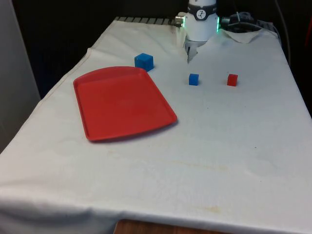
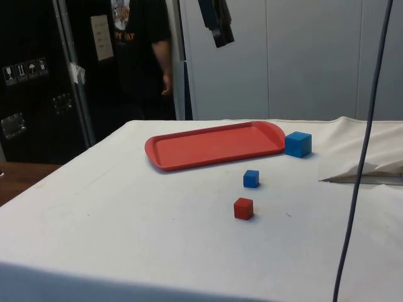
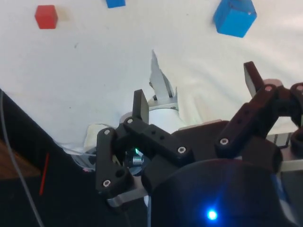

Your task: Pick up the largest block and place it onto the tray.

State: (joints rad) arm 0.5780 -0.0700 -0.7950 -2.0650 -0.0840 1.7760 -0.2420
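Note:
The largest block, a blue cube point(image 1: 144, 61), stands on the cloth just beyond the far corner of the red tray point(image 1: 122, 102), close to its rim point(image 2: 298, 144). A small blue cube point(image 1: 194, 79) and a small red cube point(image 1: 232, 80) sit further towards the front view's right, apart from each other. My gripper point(image 2: 216, 24) hangs high above the table, well above the blocks. Its fingers point(image 3: 140, 105) stand wide apart with nothing between them, so the gripper point(image 3: 196, 92) is open. The big blue cube point(image 3: 235, 17) lies far below it.
A person in dark clothes point(image 2: 146, 50) stands behind the table near the cabinets. A dark cable point(image 2: 363, 151) hangs down at the side. A raised fold of cloth point(image 2: 362, 173) lies near the robot's base point(image 1: 201, 22).

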